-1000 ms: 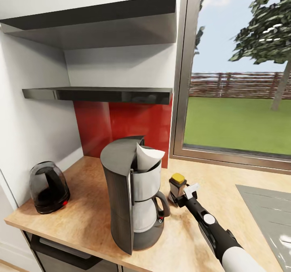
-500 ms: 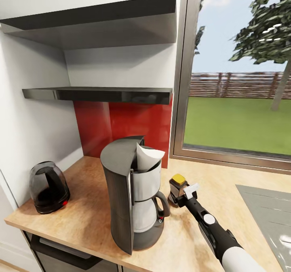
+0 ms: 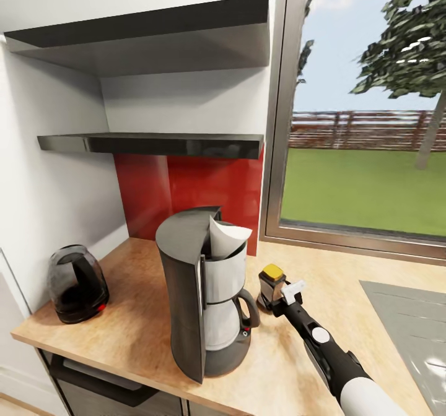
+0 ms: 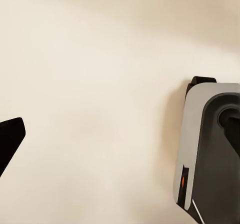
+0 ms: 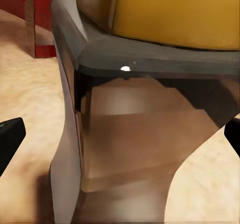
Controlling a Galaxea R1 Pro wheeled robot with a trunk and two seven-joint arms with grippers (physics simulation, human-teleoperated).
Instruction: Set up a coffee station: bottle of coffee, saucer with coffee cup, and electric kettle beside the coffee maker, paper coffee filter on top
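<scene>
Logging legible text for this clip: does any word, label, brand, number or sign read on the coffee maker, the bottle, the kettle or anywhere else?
None: no text can be read in any view.
Coffee maker: plain housing, only a small red light at its base.
Bottle of coffee: yellow cap, no label visible.
Electric kettle: dark glass, unmarked.
Right end effector: no markings.

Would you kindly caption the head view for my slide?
Right gripper at the coffee bottle beside the filter-topped coffee maker; kettle nearby.
</scene>
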